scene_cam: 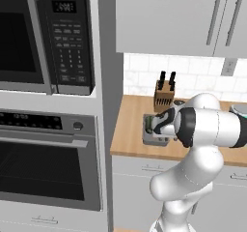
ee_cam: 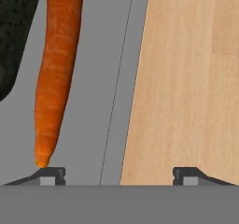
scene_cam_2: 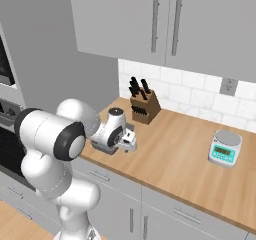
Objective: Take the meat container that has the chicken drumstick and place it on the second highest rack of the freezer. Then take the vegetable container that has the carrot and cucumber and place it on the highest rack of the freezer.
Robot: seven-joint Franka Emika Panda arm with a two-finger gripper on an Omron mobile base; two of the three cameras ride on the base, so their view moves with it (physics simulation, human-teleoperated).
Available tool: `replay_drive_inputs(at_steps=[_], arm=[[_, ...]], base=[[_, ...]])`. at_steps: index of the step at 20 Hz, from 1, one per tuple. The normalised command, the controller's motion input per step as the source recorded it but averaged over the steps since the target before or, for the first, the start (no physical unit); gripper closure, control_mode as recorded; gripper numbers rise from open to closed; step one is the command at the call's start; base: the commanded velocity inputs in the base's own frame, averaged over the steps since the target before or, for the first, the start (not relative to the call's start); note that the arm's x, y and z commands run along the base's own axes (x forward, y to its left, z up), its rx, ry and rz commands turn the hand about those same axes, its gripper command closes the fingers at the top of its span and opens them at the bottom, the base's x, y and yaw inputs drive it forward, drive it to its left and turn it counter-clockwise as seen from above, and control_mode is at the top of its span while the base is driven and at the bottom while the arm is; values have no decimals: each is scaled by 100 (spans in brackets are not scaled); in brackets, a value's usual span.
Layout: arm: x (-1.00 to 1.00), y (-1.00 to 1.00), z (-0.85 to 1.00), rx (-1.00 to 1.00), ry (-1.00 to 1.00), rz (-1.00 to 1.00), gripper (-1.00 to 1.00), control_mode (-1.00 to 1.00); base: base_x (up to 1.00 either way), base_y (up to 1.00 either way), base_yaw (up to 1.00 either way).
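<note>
2 dark fingertips (ee_cam: 51, 174) stand wide apart at the bottom of the hand view, and the gripper (ee_cam: 116, 175) is spread open with the tray (ee_cam: 86, 101) wall between them: one tip over the grey tray floor, the other over the wooden counter (ee_cam: 186, 78). nothing is clamped. the carrot (ee_cam: 56, 73) lies lengthwise in the tray, its thin tip just at the left fingertip; whether they touch i cannot tell. beside the carrot, at the left edge, a dark green mass shows, the cucumber (ee_cam: 11, 36), also in the tray.

in the left base view the gripper (scene_cam: 153, 124) reaches down at the tray (scene_cam: 149, 138), which sits near the counter's (scene_cam: 130, 134) front left corner, just in front of the knife block (scene_cam: 164, 94). in the right base view the hand covers most of the tray (scene_cam_2: 102, 147); a scale (scene_cam_2: 225, 149) stands well apart along the counter. an oven (scene_cam: 48, 163) and microwave (scene_cam: 46, 33) fill the column to the left.
</note>
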Motion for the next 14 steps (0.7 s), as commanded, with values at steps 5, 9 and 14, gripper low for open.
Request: replay_drive_inputs(at_steps=[5, 9, 14], arm=[[0, 0, 0, 0, 0, 0, 100, -100], [0, 0, 0, 0, 0, 0, 100, -100], [0, 0, 0, 0, 0, 0, 100, -100]], base=[[0, 0, 0], [0, 0, 0], [0, 0, 0]])
